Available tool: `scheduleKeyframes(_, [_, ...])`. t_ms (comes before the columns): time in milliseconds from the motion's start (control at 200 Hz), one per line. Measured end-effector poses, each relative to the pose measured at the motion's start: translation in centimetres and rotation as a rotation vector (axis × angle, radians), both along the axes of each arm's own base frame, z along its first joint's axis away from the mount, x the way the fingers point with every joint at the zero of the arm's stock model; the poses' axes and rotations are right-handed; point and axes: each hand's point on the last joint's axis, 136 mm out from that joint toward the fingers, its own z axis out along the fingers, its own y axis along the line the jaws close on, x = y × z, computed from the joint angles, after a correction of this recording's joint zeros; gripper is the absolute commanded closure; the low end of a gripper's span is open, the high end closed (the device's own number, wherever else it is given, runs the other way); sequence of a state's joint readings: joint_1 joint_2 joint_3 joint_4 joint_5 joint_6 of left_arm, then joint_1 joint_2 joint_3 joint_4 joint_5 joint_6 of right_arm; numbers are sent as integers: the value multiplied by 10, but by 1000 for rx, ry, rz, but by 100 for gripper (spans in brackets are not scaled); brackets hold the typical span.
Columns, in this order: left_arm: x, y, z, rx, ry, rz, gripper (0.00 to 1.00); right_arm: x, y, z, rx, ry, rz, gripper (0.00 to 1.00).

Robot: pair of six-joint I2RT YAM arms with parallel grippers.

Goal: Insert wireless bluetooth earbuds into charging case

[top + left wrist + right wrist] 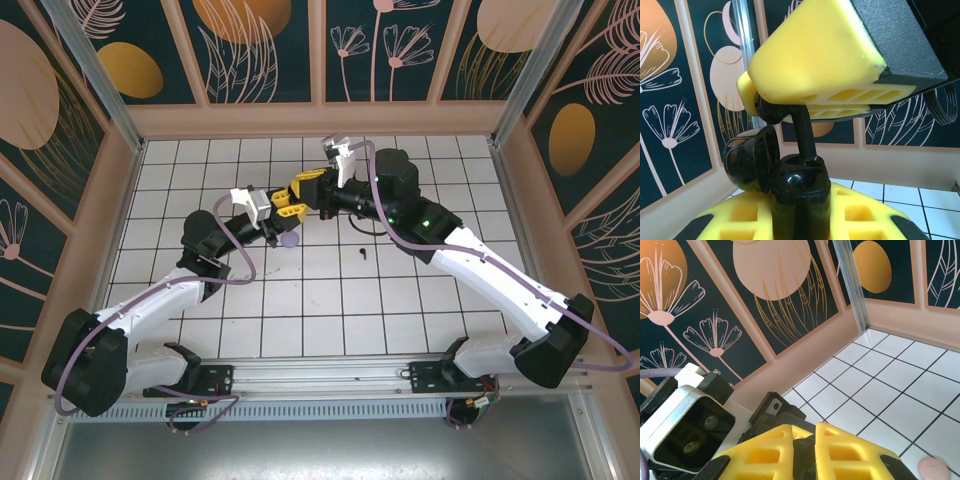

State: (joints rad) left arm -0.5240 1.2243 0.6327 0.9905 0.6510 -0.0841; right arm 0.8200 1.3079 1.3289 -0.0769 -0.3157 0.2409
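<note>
So the left gripper (pixel 801 220) has its yellow fingers clamped on the black charging case (pixel 801 182), holding it up off the white tiled table (pixel 330 300). The case is open, with its lid (pixel 747 160) flipped out to the left. Straight above the case, the right gripper (pixel 804 445) is pinched almost together on a black earbud (pixel 804 132), stem pointing down and its tip right at the case's top opening. Can't tell if there's already a bud seated in there, it's all black on black. Just below the case, toward the arm bases, a lilac round case (pixel 289 240) sits on the tiles, and I can't see whether it's open. A second black earbud (pixel 360 253) lies loose, right of the black case.
</note>
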Motion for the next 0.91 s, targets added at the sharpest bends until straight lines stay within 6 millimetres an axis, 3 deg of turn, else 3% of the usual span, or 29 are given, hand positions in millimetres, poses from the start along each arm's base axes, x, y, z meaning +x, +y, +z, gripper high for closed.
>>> scheduleKeyframes(906, [-2, -3, 1, 8, 24, -25, 100, 6, -16, -8, 3, -4, -39, 90])
